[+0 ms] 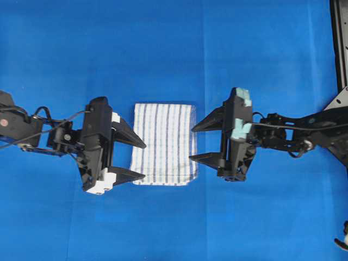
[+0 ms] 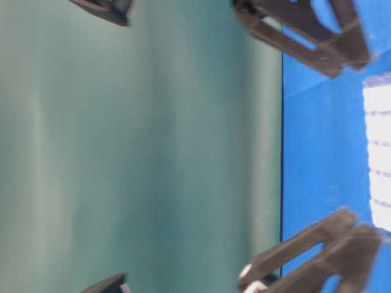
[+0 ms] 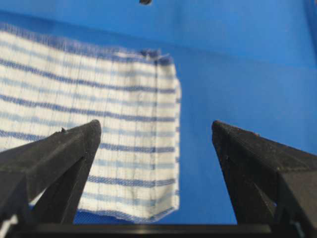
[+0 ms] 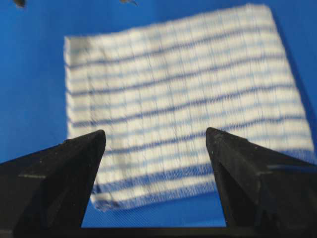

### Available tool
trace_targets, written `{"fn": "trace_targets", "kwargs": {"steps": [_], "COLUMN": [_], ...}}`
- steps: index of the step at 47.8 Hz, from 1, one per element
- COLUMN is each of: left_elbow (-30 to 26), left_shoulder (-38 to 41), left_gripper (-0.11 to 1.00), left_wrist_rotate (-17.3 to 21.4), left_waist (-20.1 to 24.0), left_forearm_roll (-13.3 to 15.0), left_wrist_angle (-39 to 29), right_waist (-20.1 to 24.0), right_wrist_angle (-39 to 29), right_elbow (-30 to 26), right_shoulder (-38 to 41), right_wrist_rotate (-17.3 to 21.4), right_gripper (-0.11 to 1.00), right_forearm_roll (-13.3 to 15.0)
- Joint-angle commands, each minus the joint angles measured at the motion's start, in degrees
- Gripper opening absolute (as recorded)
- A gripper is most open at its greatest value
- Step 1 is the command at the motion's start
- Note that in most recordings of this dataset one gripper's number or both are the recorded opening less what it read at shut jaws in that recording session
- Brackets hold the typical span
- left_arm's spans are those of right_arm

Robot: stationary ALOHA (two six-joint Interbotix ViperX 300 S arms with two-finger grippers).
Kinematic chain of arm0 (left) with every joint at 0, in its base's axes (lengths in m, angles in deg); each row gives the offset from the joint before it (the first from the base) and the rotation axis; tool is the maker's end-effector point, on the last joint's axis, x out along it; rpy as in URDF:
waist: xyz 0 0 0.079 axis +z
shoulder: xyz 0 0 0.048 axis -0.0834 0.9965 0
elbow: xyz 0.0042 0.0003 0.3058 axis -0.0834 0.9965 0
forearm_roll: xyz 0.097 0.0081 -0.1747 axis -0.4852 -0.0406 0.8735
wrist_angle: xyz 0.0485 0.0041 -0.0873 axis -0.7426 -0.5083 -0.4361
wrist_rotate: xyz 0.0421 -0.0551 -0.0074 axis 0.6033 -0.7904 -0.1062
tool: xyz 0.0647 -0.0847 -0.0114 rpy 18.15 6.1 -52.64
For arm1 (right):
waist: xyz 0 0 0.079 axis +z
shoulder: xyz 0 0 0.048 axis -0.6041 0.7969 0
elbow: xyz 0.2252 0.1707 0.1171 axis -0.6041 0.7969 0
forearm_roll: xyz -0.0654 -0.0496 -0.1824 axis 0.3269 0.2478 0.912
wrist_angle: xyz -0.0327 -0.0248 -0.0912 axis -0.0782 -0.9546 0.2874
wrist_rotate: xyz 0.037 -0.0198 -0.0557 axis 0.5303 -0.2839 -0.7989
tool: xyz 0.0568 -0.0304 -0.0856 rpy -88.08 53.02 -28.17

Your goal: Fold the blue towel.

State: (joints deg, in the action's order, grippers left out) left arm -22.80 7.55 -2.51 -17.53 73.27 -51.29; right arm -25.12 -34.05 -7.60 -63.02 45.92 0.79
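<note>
No readable writing anywhere. Folded rectangular white woven towel with thin dark-blue and light-blue stripes (image 1: 164,144) lying flat, mid-desk, on plain solid-blue desk covering (image 1: 174,49). Left claw (image 1: 142,161) spread wide, released, at towel's left edge. Right claw (image 1: 191,144) likewise spread, empty, at right edge. Green backdrop (image 2: 140,146) behind.
</note>
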Motion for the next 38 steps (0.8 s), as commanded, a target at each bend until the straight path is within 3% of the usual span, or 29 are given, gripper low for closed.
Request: {"fn": "trace_targets", "kwargs": {"steps": [1,20,38], "left_elbow": [-0.4,3.3,13.7], "left_shoulder": [-4.0,-21.2,-38.8], "left_gripper": [0.88,0.86,0.86], "left_wrist_rotate": [0.7,12.0,17.0], "left_waist": [0.5,2.5,5.3], "left_forearm_roll": [-0.4,-0.4,-0.4], "left_wrist_angle": [-1.2,-6.6,-6.2], "right_waist": [-0.1,-3.6,-6.0], "right_wrist_angle": [-0.7,-3.9,-10.3], "right_elbow": [-0.4,3.2,10.9], "right_shoulder": [-4.4,-22.4,-41.7], "right_wrist_rotate": [-1.8,-16.5,-23.0], "right_gripper": [0.85,0.85,0.85], "right_forearm_roll": [0.2,0.2,0.3]}}
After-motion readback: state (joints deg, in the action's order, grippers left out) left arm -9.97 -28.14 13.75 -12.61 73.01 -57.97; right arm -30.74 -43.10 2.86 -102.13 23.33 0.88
